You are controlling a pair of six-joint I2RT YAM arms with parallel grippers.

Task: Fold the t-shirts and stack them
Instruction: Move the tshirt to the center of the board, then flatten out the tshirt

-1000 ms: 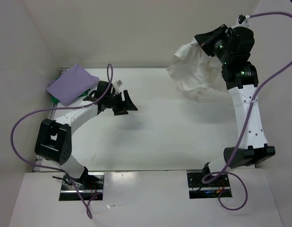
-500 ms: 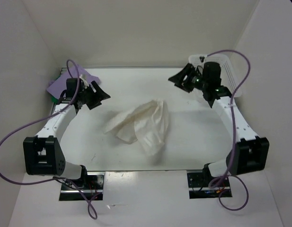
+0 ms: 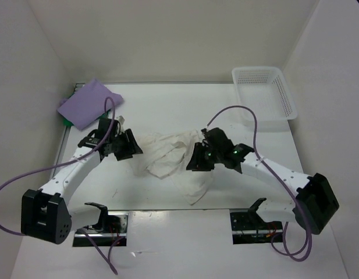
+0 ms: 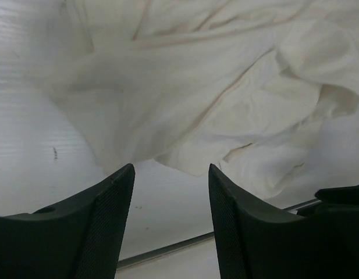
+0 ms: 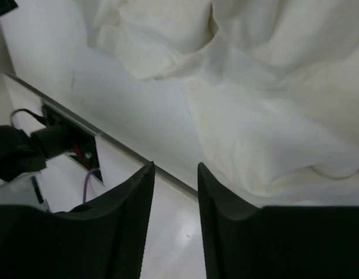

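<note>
A crumpled cream t-shirt (image 3: 167,157) lies in a heap in the middle of the table. My left gripper (image 3: 134,147) is at its left edge, open and low, with nothing between the fingers; in the left wrist view the left gripper (image 4: 170,174) points at the cream t-shirt (image 4: 214,87) just ahead. My right gripper (image 3: 194,161) hovers over the heap's right side, also open and empty. The right wrist view has the right gripper (image 5: 175,171) beside the t-shirt's cloth (image 5: 272,104). A folded purple t-shirt (image 3: 89,103) rests at the back left.
A white mesh basket (image 3: 265,93) stands at the back right corner. Something green (image 3: 66,121) sticks out from under the purple t-shirt. Purple cables loop over both arms. White walls close in the table on the left, back and right.
A second ago the right gripper held the cream t-shirt up at the back right; it has let go, and the shirt lies on the table. Both arms have moved in to the heap.
</note>
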